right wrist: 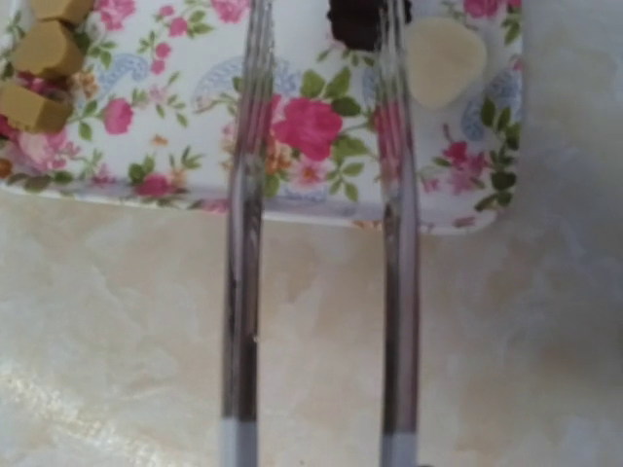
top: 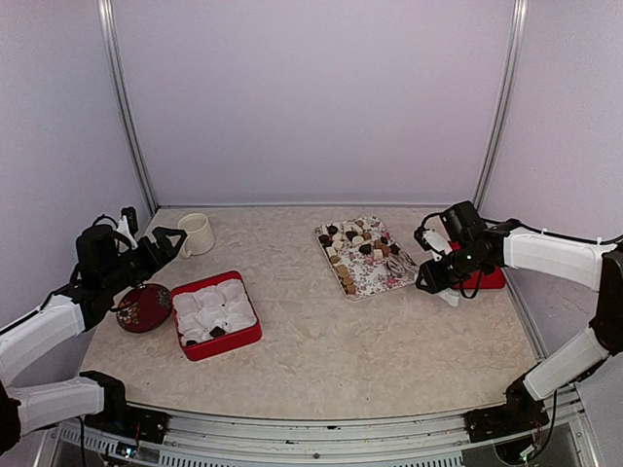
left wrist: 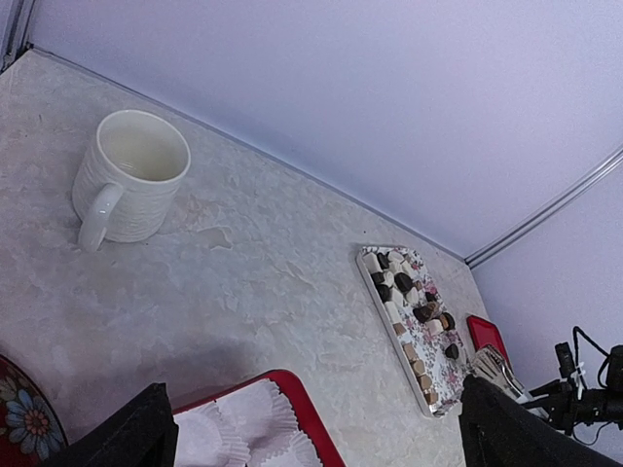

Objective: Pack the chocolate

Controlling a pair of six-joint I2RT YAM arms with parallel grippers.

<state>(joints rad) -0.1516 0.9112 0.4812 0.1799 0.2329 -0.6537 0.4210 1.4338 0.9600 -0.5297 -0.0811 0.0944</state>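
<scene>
The chocolate [top: 355, 248] lies in dark, tan and cream pieces on a floral tray [top: 389, 282]. A red box [top: 248, 336] lined with white paper cups holds two dark pieces [top: 216, 332]. My right gripper [top: 428, 272] is shut on metal tongs [top: 401, 263]. The tongs' two arms [right wrist: 240, 243] stand apart and reach over the tray's near edge [right wrist: 292, 209], with a dark piece [right wrist: 360, 19] and a cream piece [right wrist: 443, 58] by the right arm's tip. My left gripper [top: 167, 243] hangs open above the table beyond the box, nothing between its fingers [left wrist: 316, 433].
A white mug [top: 197, 233] stands at the back left, close to the left gripper. A dark red oval dish [top: 144, 307] lies left of the box. A red lid [top: 492, 279] sits under the right arm. Pale lavender walls close in the back and sides.
</scene>
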